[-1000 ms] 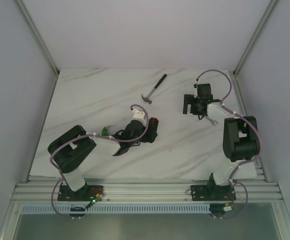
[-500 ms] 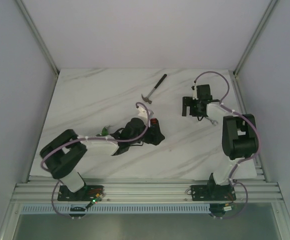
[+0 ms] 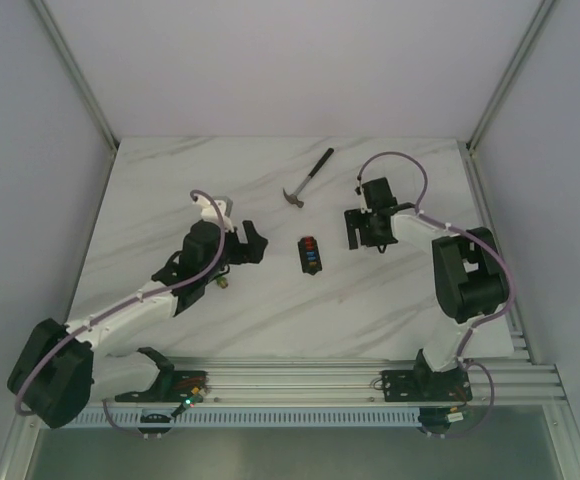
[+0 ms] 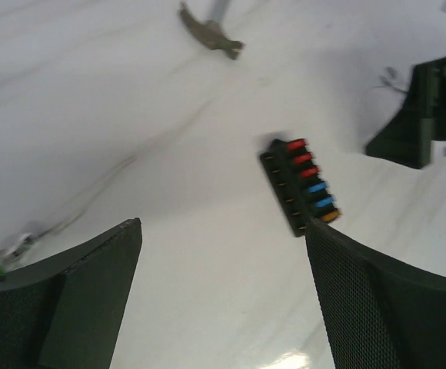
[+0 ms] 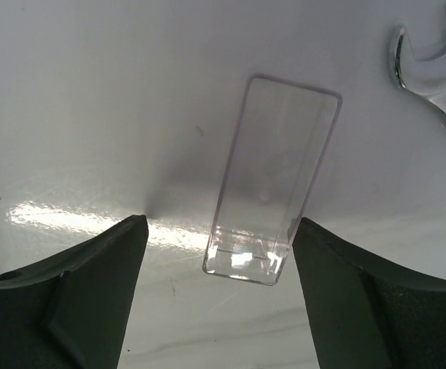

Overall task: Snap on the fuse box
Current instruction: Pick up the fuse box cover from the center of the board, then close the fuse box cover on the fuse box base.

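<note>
My left claw (image 4: 221,231) hangs open and empty, with the fuse box (image 4: 300,184) lying free on the table (image 3: 170,190) just ahead of it, fuses facing up; my right claw (image 5: 219,227) is spread wide over a clear cover (image 5: 273,181) that lies flat, neither finger touching it; I judge the step in hand is fetching that cover; next I must close on its long sides, lift it level, and square it over the box before pressing.
</note>
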Controlling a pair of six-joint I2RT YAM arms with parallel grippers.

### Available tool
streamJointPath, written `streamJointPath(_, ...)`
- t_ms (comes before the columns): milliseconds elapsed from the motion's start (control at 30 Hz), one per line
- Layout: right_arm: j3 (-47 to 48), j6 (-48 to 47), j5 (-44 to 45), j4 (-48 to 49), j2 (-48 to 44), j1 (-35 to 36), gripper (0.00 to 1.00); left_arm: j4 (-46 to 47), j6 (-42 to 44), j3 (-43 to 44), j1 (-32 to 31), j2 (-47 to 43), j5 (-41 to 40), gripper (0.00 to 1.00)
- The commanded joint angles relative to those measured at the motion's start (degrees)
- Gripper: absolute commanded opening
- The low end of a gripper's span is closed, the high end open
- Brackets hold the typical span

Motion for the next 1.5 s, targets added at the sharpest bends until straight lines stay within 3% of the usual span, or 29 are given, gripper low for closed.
streamJointPath(0, -0.85, 1.01, 6.36, -1.66, -0.32, 0.69, 0.81, -4.02, 3.86, -2.95, 1.65, -3.00, -6.86, 0.96)
streamJointPath(300, 1.68, 2.60, 9.62, -1.48, 2.47, 1.36, 0.78, 0.34, 8.46, -7.19, 2.96, -1.25, -11.70, 0.97)
streamJointPath(533, 2.83, 3.31, 10.17, -2.18, 1.52, 2.89, 0.47, 3.75, 9.51, -9.75, 3.40, -1.07, -14.58, 0.97)
streamJointPath(600, 3.47, 3.90, 10.49, -3.61, 0.39, 4.17, 0.44, 3.94, 9.49, -10.27, 3.58, -1.56, -14.93, 0.98)
streamJointPath(1067, 12.24, 15.22, 13.99, -13.10, -3.22, 21.55, 0.44, 2.41, 8.51, -11.56, 3.77, -4.10, -19.27, 0.99)
streamJointPath(1467, 16.41, 18.59, 14.09, -14.66, 2.66, 26.02, 0.46, 2.15, 8.26, -11.39, 3.78, -4.16, -18.42, 0.99)
